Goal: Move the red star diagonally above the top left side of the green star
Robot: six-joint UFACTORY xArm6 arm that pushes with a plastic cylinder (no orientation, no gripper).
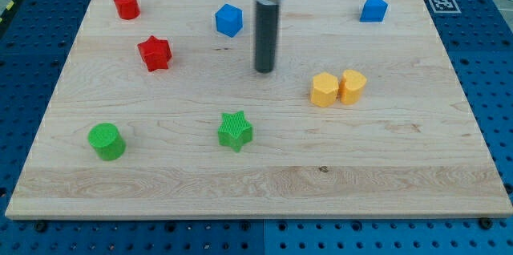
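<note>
On the pale wooden counter [449, 167] sits the green plastic star [235, 131], the red plastic star [154, 53] well up-left — no claw here, so my tip [264, 70] should circle behind it and nudge gently down-right.
</note>
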